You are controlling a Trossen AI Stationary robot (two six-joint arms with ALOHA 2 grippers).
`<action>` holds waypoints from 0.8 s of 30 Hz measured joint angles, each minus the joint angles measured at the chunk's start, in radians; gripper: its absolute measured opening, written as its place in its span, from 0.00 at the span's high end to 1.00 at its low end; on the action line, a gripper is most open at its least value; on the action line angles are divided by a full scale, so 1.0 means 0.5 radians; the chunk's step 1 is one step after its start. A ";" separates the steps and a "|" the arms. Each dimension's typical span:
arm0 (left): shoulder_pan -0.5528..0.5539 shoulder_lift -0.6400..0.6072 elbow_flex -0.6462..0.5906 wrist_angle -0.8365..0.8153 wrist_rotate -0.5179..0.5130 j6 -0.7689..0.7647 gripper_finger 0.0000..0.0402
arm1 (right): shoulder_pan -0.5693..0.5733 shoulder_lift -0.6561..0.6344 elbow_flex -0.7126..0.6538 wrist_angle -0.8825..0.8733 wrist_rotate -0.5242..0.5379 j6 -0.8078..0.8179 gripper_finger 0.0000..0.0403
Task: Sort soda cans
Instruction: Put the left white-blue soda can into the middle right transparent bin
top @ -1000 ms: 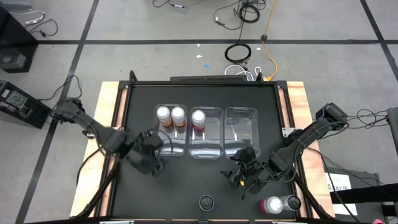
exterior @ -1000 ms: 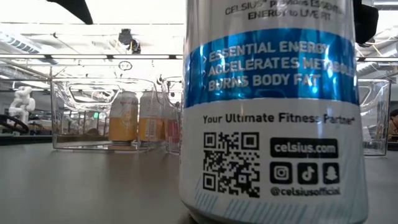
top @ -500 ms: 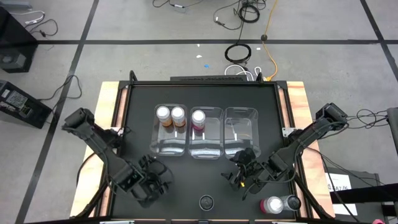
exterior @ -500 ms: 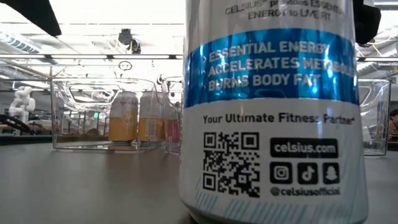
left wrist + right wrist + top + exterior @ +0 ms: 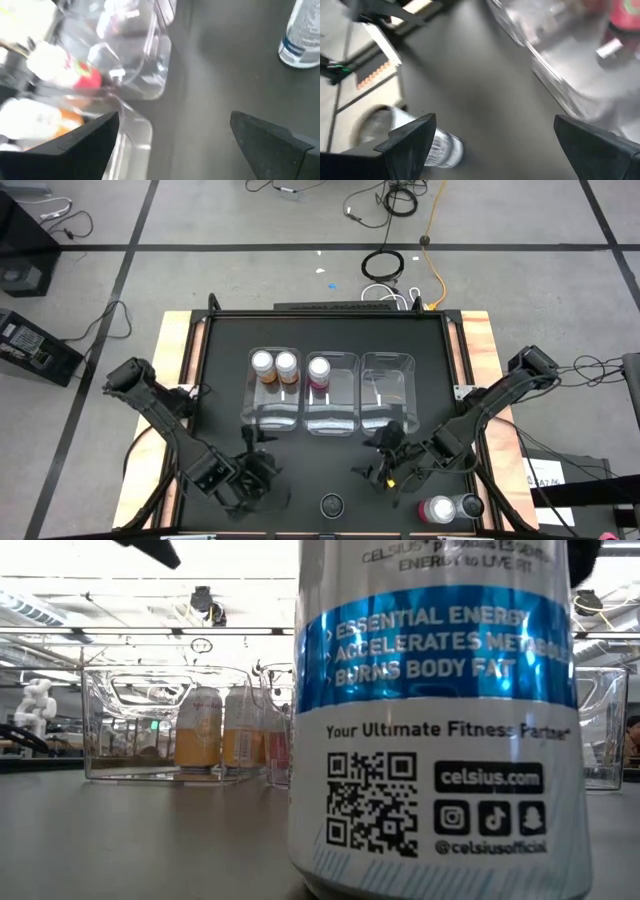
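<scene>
Two orange soda cans (image 5: 274, 364) stand in the left clear bin (image 5: 272, 412), and a pink can (image 5: 319, 367) stands in the middle bin (image 5: 332, 420). A silver can with a blue band (image 5: 331, 504) stands upright by the table's near edge and fills the low view (image 5: 435, 710). A pink can (image 5: 437, 509) and a silver one (image 5: 470, 506) stand at the near right corner. My left gripper (image 5: 268, 480) hovers open to the left of the banded can (image 5: 300, 35). My right gripper (image 5: 370, 473) hovers open to its right (image 5: 440, 147).
The right bin (image 5: 388, 395) holds no can. The three bins sit side by side across the table's middle. Bare black tabletop (image 5: 310, 465) lies between the bins and the near edge. Cables lie on the floor beyond the far edge.
My left gripper has swung from beside the left bin toward the table's near edge, has come down and has rolled about its own axis. It now stands left of the banded can. Both grippers have stayed open. No can has moved.
</scene>
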 joint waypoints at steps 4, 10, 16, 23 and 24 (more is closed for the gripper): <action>-0.040 0.000 -0.004 0.022 -0.087 0.013 0.03 | 0.004 0.000 0.189 -0.005 0.033 -0.255 0.01; -0.111 -0.007 -0.232 0.436 -0.131 0.075 0.03 | 0.003 -0.001 0.543 -0.254 0.082 -0.548 0.03; -0.129 -0.025 -0.525 1.176 -0.117 0.376 0.03 | 0.003 -0.001 0.737 -0.523 0.093 -0.576 0.03; -0.081 -0.203 -0.992 2.265 0.230 0.801 0.03 | 0.003 0.044 0.790 -0.532 -0.001 -0.583 0.03; -0.074 -0.233 -1.053 2.337 0.259 0.799 0.03 | 0.003 0.071 0.810 -0.537 -0.004 -0.592 0.03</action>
